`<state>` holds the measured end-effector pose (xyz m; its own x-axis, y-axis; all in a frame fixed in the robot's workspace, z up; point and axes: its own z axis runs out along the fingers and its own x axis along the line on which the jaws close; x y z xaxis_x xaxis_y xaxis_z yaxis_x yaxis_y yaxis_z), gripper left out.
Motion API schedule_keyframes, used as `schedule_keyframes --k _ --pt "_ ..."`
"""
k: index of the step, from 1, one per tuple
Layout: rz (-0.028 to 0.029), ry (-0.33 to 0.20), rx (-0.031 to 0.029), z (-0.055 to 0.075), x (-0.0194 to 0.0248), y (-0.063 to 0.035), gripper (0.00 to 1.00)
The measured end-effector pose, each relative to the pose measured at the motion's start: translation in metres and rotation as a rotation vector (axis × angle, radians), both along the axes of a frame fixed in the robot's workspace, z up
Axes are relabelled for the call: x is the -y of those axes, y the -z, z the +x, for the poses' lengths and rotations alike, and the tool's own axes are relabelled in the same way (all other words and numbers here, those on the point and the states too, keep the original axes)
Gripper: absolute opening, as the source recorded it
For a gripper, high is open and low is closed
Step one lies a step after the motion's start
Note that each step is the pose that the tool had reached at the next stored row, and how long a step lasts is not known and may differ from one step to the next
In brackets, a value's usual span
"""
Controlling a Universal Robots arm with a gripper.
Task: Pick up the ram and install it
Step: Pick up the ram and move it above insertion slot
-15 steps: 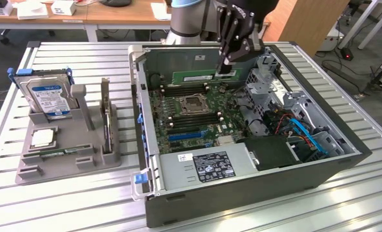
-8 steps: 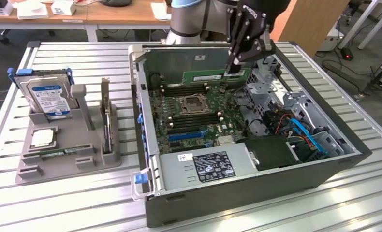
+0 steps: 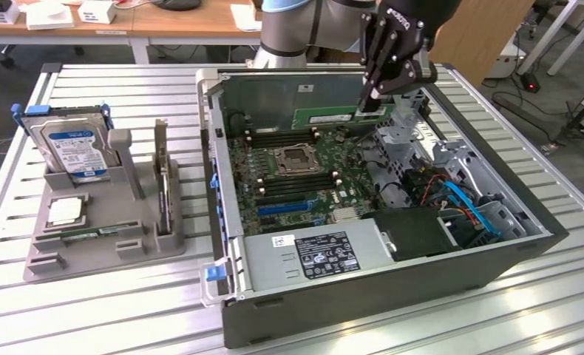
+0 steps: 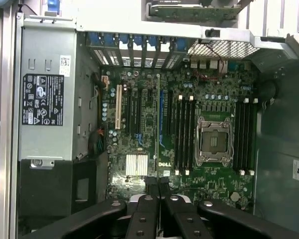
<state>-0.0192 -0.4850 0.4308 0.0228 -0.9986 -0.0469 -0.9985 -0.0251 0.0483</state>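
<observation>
Claw (image 3: 371,109) closed on a ram stick over the open case (image 3: 391,296) and its DELL-marked motherboard (image 4: 154,124), while another lies flat in the grey tray (image 3: 168,237) on the bench (image 3: 124,310), exterior view's left.

Grey tubular arm (image 3: 284,41), black jointed pincer (image 3: 371,108)

A: Where does the case (image 3: 391,310) sit?
B: On the table (image 3: 105,318), toward the exterior view's right. The holder (image 3: 168,238) stands near, on its left.
A: And in the holder?
B: Drive (image 3: 75,148) at the back, chip (image 3: 65,212) before it, ram (image 3: 87,234) before that, card (image 3: 161,174) on that view's right.
A: Inside the case?
B: Board (image 3: 292,181), socket (image 3: 297,159) on it, power supply (image 3: 317,255) in front. The gripper (image 3: 371,109) hangs over the far side.
</observation>
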Motion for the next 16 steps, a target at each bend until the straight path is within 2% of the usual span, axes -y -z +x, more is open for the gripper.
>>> schedule_keyframes --k 4,11,16 --pt "-0.0001 0.001 -0.0011 0.0063 0.0 0.0 0.11" --pt "0.0001 0.001 -0.001 0.0064 -0.0001 0.0001 0.11" --pt "-0.0004 0.002 -0.0011 0.0064 -0.0044 0.0 0.11"
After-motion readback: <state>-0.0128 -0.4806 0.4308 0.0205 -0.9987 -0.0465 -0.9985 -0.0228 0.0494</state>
